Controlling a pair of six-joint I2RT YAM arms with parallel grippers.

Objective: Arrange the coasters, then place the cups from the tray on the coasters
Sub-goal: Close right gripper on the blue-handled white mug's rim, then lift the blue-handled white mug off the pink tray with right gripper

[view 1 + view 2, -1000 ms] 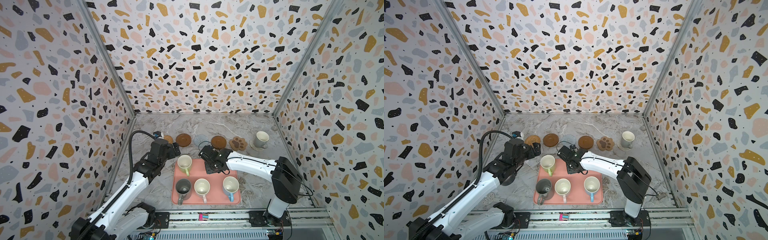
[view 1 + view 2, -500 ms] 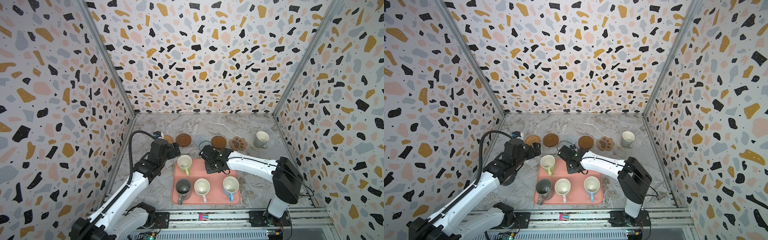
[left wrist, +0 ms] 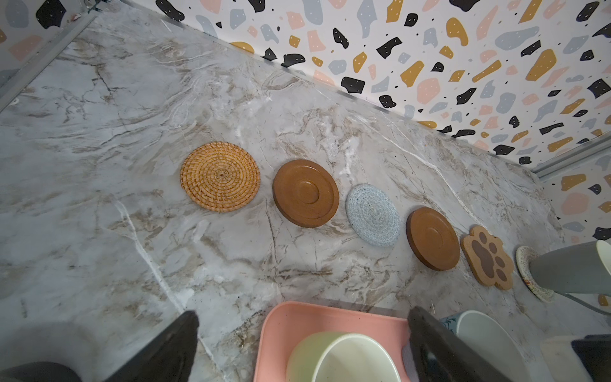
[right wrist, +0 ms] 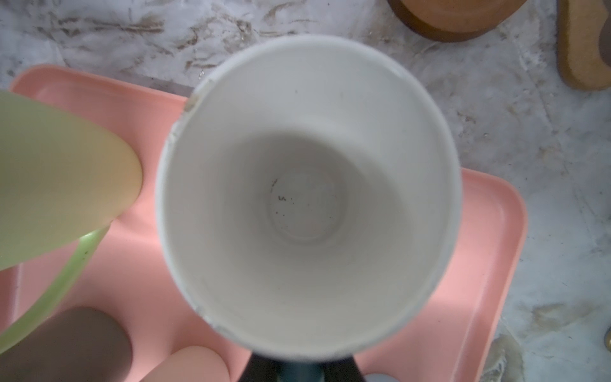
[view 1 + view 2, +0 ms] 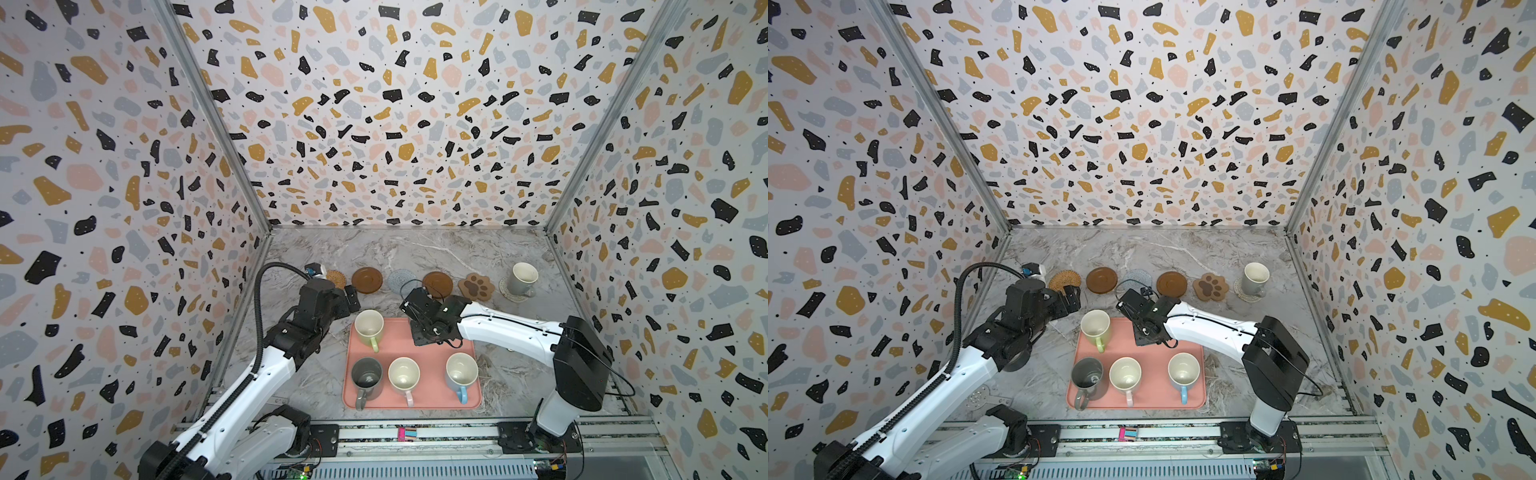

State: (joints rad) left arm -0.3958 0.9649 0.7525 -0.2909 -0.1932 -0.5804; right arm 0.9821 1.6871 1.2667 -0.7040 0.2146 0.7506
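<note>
The right claw (image 5: 432, 330) is clamping a white-lined mug (image 4: 307, 198), seemingly by its bluish handle, at the far end of the pink tray (image 4: 496, 231). The left claw (image 3: 304, 312) is hanging wide open just by the green mug (image 3: 337, 357). Beyond, coasters (image 3: 305, 193) are lying in a row on the tabletop (image 3: 99, 132).

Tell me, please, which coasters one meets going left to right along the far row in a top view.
Tan woven coaster → first wooden disc → blue-grey woven coaster → second wooden disc → paw-shaped coaster → cream coaster under the light grey mug.
</note>
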